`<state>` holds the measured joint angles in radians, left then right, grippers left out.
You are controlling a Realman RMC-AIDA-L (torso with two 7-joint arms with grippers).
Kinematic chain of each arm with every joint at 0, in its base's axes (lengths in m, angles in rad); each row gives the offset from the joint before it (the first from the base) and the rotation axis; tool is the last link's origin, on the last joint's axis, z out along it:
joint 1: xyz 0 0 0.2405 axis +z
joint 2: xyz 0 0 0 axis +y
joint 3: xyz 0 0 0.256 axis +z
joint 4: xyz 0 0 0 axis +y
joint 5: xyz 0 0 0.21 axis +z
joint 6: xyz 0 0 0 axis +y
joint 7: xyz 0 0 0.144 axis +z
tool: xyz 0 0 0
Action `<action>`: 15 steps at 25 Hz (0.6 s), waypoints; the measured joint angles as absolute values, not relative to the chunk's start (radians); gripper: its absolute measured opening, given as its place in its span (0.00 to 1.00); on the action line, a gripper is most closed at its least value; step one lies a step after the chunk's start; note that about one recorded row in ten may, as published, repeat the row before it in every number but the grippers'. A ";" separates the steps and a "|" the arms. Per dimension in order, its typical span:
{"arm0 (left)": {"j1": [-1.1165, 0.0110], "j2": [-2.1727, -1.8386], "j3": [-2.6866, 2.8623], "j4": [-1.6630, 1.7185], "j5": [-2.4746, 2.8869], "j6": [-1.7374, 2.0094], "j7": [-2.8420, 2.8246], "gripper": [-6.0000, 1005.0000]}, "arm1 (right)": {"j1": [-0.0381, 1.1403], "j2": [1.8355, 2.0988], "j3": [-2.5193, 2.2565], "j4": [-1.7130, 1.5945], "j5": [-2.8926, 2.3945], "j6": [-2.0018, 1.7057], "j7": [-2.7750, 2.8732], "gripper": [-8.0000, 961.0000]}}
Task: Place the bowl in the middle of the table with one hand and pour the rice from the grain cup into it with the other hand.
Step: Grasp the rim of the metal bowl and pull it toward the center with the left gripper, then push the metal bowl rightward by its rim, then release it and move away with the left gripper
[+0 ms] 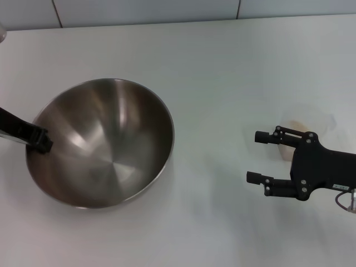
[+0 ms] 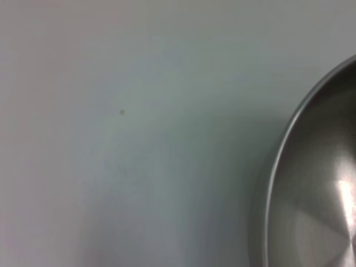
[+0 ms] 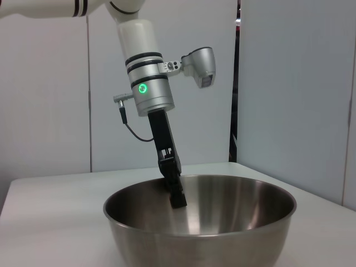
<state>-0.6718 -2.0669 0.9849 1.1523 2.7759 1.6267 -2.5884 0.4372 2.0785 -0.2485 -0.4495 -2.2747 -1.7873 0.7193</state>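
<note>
The steel bowl (image 1: 103, 142) sits on the white table (image 1: 222, 67), left of the middle, and is empty. My left gripper (image 1: 43, 142) is shut on its left rim, one finger inside the bowl. The right wrist view shows the same grip (image 3: 178, 199) on the far rim of the bowl (image 3: 211, 228). The left wrist view shows only the bowl's rim (image 2: 278, 167) and table. My right gripper (image 1: 258, 157) is open at the right, fingers pointing toward the bowl. The translucent grain cup (image 1: 320, 123) stands just behind it, partly hidden, with pale rice (image 1: 296, 125) inside.
A tiled wall (image 1: 167, 10) runs along the table's far edge. Bare tabletop (image 1: 211, 139) lies between the bowl and my right gripper. The left arm (image 3: 146, 72) rises above the bowl in the right wrist view.
</note>
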 joint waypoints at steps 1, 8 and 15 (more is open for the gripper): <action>-0.672 -2.067 0.985 1.152 2.776 1.627 -2.588 0.09 | 0.437 2.079 -0.248 -0.449 -2.275 -1.785 0.719 0.82; -0.676 -2.068 0.985 1.161 2.693 1.602 -2.569 0.05 | 0.437 2.079 -0.251 -0.449 -2.275 -1.768 0.719 0.82; -0.729 -2.070 0.987 1.147 2.657 1.603 -2.558 0.03 | 0.437 2.080 -0.253 -0.446 -2.275 -1.767 0.719 0.82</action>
<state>-0.7289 -2.0702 0.9870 1.1467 2.6572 1.6025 -2.5579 0.4371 2.0798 -0.2533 -0.4464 -2.2748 -1.7666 0.7193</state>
